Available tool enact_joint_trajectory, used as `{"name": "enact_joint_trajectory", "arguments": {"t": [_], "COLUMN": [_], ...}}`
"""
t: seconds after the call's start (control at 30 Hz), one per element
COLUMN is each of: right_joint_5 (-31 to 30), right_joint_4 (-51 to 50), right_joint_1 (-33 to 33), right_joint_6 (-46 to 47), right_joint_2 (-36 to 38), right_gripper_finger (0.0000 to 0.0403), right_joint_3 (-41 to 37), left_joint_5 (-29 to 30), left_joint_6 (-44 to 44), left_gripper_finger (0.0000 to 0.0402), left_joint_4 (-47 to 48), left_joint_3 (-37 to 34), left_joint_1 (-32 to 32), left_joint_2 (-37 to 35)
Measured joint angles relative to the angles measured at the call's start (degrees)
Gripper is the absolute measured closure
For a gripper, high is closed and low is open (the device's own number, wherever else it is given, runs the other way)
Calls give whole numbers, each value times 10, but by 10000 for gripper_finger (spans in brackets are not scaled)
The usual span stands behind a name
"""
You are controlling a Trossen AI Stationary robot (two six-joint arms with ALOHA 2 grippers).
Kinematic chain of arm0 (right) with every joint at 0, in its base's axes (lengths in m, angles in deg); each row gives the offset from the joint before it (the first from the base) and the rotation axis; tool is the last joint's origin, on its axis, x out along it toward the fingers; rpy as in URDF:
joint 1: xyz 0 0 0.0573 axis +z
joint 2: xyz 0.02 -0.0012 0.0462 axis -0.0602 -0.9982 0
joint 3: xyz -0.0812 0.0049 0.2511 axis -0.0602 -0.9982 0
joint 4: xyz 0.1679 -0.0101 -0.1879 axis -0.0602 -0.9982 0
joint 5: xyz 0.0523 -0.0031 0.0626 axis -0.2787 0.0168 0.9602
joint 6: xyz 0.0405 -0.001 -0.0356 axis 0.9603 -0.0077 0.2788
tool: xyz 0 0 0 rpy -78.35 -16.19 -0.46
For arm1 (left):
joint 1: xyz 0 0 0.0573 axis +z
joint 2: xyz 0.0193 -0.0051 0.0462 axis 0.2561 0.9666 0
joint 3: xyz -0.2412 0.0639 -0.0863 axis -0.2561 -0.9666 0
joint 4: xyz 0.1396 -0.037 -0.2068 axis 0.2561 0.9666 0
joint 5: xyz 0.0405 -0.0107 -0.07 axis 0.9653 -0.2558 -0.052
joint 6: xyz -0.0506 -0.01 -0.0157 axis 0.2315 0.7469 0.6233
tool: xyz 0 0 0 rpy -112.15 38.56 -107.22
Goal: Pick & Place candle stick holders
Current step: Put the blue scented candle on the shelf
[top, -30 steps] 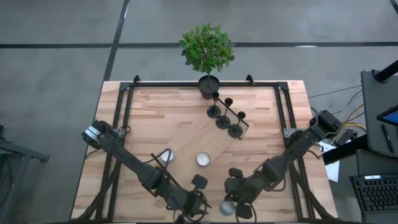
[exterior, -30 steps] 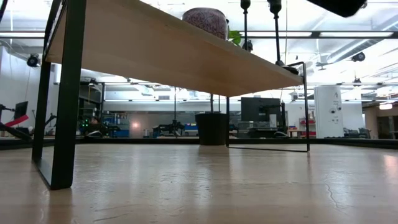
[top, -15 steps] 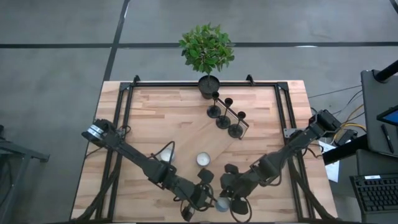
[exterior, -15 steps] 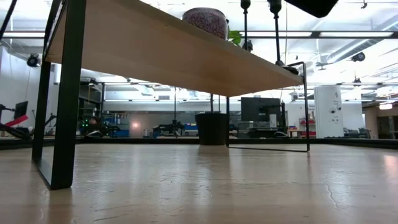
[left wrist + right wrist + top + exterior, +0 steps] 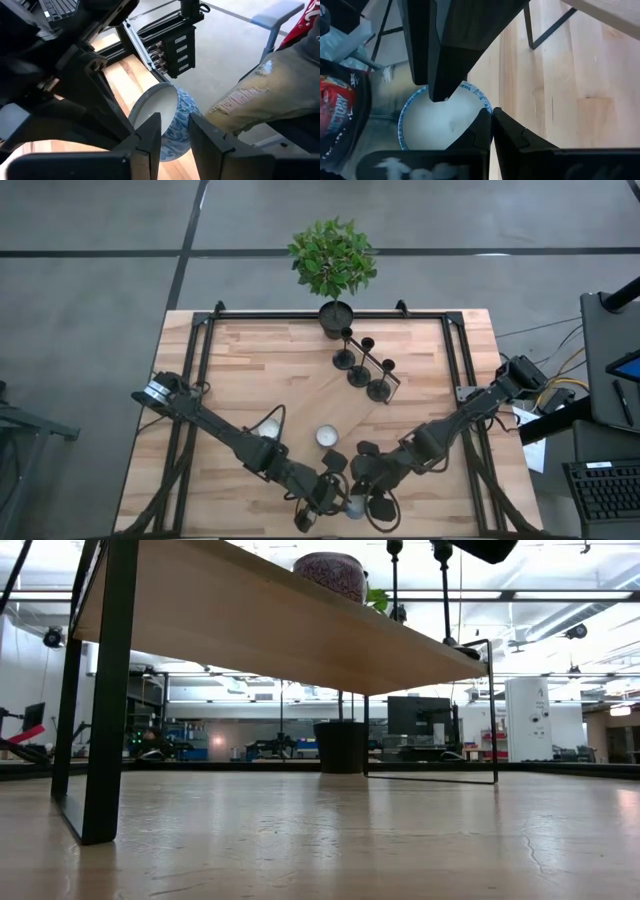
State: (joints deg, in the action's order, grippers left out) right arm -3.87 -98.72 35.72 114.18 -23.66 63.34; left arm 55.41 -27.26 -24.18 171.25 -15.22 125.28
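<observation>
Three black candle stick holders [image 5: 360, 373] stand in a row by their disc bases on the far end of a low wooden stand; two stems show in the low view [image 5: 443, 590]. A small blue-and-white patterned cup [image 5: 355, 506] with a white inside is held in my right gripper near the table's near edge. My left gripper [image 5: 335, 492] comes at it from the left and my right gripper [image 5: 368, 500] from the right. Only the right is shut on its rim. My left gripper has one finger [image 5: 151, 131] inside the cup and one outside, on the cup's wall [image 5: 176, 131]. It slants in from the table's left. The cup is lifted clear, its mouth tipped toward my right wrist camera. My right gripper pinches the cup's rim [image 5: 481, 102] between its two fingers, which stand almost closed. It comes from the table's right, opposite my left gripper. The cup hangs clear of the table.
Two more white-inside cups [image 5: 268, 428] [image 5: 327, 436] sit on the stand's near end; one shows in the low view [image 5: 330, 570]. A potted green plant [image 5: 333, 255] stands at the far edge. A person's trouser leg [image 5: 260, 100] shows beyond the near edge.
My right gripper has carried the cup a little toward the table's left and far side. My left gripper has moved toward the table's right and met the cup at its rim.
</observation>
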Motion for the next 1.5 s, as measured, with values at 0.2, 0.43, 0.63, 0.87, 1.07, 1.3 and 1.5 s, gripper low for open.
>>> {"name": "enact_joint_trajectory", "arguments": {"t": [0.2,0.43,0.63,0.87,1.07,1.3,1.5], "right_joint_5": [4,10,9,9,12,27,36], "right_joint_4": [2,4,4,6,8,10,5], "right_joint_1": [-5,-8,-8,-9,-9,-14,-17], "right_joint_6": [2,4,4,4,4,9,9], "right_joint_2": [0,0,0,0,0,0,0], "right_gripper_finger": [394,394,394,394,394,394,395], "right_joint_3": [0,0,0,0,0,1,1], "left_joint_5": [-18,-29,-31,-36,-50,-65,-51], "left_joint_6": [0,5,6,8,28,19,10], "left_gripper_finger": [307,320,367,395,386,357,315], "left_joint_4": [0,5,11,17,17,30,30], "left_joint_3": [0,0,0,0,-1,-1,-2], "left_joint_1": [1,1,1,1,2,2,1], "left_joint_2": [0,0,0,0,0,2,2]}}
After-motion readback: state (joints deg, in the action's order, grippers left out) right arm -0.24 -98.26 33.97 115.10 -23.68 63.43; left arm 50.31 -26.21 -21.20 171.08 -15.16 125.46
